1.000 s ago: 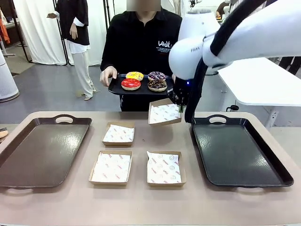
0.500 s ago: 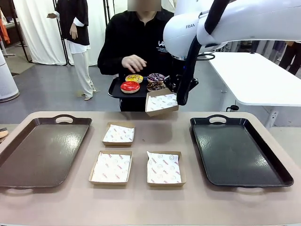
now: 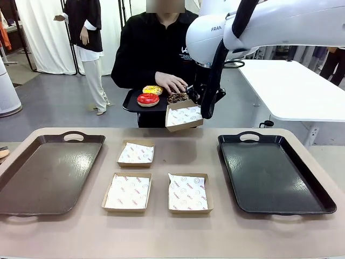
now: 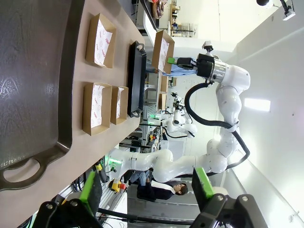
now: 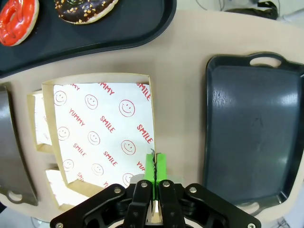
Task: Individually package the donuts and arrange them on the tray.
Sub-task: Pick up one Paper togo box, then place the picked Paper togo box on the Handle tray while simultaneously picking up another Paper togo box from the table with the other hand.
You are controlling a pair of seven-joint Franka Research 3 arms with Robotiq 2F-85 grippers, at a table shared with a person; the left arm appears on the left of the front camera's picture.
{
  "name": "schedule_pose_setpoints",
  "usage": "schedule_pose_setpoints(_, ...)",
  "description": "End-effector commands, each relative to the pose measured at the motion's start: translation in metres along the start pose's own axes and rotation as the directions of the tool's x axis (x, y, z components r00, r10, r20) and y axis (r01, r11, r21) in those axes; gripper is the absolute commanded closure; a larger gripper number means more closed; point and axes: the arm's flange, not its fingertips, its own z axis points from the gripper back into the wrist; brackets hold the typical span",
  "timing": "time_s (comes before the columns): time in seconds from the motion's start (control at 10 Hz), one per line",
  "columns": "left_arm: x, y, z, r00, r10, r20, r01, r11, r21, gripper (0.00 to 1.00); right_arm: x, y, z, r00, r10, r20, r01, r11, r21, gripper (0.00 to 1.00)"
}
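The person across the table holds a small black tray carrying a yellow donut, a red donut and a chocolate donut. The person's hand lies over the tray's back right corner and hides what is under it. My right gripper is shut on the edge of a paper-lined cardboard box, held in the air just below that tray. In the right wrist view the gripper pinches the box rim, with the red donut and chocolate donut above it. My left gripper is open and holds nothing.
Three more lined boxes sit mid-table. A large brown tray lies at the left and a large black tray at the right. A white table stands beyond on the right.
My right arm has raised the box slightly and still holds it by the person's tray. The person's hand has come down onto the tray's back right corner.
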Motion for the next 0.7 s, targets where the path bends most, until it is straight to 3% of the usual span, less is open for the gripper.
schedule_pose_setpoints(0.0, -0.0006, -0.0025, 0.0009, 1.0, 0.009, 0.008, -0.009, 1.0, -0.013, 0.0, -0.0027, -0.0009, 0.0005, 1.0, -0.007, 0.002, 0.007, 1.0, -0.006, 1.0)
schedule_pose_setpoints(0.6, -0.0006, -0.0025, 0.0009, 1.0, 0.009, 0.008, -0.009, 1.0, -0.013, 0.0, -0.0027, -0.0009, 0.0005, 1.0, -0.007, 0.002, 0.007, 1.0, -0.006, 1.0)
